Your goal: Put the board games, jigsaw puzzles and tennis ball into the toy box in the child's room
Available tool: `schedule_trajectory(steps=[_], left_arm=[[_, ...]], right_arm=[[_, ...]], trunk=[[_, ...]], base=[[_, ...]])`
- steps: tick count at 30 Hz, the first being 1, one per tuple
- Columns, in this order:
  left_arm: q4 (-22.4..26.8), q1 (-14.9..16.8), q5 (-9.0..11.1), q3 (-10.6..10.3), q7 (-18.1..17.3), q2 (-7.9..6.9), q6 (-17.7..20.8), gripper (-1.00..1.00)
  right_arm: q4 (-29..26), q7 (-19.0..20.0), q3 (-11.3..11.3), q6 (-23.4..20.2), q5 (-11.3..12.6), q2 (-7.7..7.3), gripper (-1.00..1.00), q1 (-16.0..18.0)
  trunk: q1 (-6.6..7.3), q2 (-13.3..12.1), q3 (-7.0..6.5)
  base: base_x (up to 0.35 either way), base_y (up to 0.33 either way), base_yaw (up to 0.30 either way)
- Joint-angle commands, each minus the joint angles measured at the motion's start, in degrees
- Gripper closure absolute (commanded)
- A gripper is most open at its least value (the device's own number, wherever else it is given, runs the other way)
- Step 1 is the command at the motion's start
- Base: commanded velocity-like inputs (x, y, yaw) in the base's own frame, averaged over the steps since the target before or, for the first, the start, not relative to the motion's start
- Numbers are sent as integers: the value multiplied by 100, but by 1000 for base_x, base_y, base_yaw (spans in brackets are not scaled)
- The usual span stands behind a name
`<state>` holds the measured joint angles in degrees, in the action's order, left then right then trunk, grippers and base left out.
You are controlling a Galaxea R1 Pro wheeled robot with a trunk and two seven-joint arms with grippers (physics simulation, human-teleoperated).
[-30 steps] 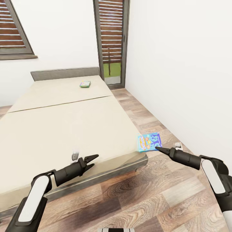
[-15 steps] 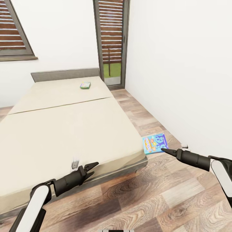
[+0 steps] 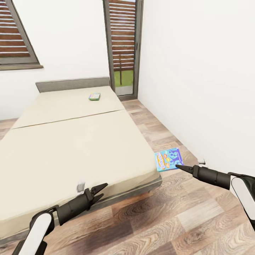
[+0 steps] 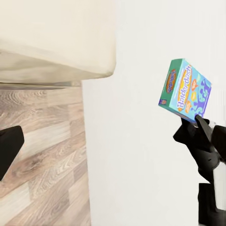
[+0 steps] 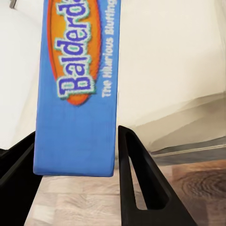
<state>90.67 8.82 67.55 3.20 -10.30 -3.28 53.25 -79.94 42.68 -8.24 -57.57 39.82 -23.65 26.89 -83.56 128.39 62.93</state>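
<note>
A white-walled child's room with a wood-plank floor and a tall dark-framed window at the far end: a low beige bed fills the left of the head view. The robot's right pincer grips a blue board game by its lower edge, holding it in the air just off the bed's near right corner, above the floor; the right wrist view shows the box's edge set between the two fingers. The left pincer hangs over the bed's near edge with its fingers slightly parted and nothing between them. A second game, the green board game, lies untouched near the head of the bed, toward its right edge. By this evidence the job looks barely begun: one game is in hand and not yet boxed, one waits on the mattress.
</note>
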Motion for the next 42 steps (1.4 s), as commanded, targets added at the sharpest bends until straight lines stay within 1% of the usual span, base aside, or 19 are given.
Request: schedule_trajectory(steps=[1, 3, 4, 5, 6, 10, 15, 33, 42], left_arm=[[-2, -21, -44, 23, -79, -2, 22, -100], [-8, -73, -49, 52, -134, -8, 17, -100], [-15, -172, -53, 109, -186, -11, 9, -100], [-17, -196, -54, 139, -187, -5, 8, -100], [-17, -196, -54, 139, -187, -5, 8, -100], [-22, -254, -58, 246, -186, 17, 4, -100], [-37, -277, -63, 301, -180, 31, 2, -100], [-41, -293, -58, 331, -191, 1, -58, -100], [-41, -293, -62, 331, -192, -8, -68, -100]], right_arm=[[-1, 29, -5, -22, -27, 2, 100, 2], [-2, 24, -1, -26, -25, 5, 100, 2], [-3, 14, 3, -68, -28, 9, 100, 1], [-4, 12, 4, -94, -29, 12, 100, 1], [-4, 12, 4, -94, -29, 12, 100, 1], [-32, 7, 1, -219, -33, 25, 100, 1], [-93, 5, -10, -243, -35, 27, 100, 1], [-143, -4, -3, -243, -33, 37, 100, -3], [-145, -5, 2, -243, -35, 43, 100, -7]], trunk=[[23, -40, -18], [67, -120, -62], [89, -160, -85], [111, -200, -109], [133, -241, -132], [221, -401, -227], [331, -601, -347], [726, -1323, -790], [924, -1684, -1022]], base=[[0, 0, 115], [0, 0, 141], [0, 0, 184], [0, 0, 192], [0, 0, 192], [0, 0, 204], [0, 0, 208], [0, 0, 201], [0, 0, 139]])
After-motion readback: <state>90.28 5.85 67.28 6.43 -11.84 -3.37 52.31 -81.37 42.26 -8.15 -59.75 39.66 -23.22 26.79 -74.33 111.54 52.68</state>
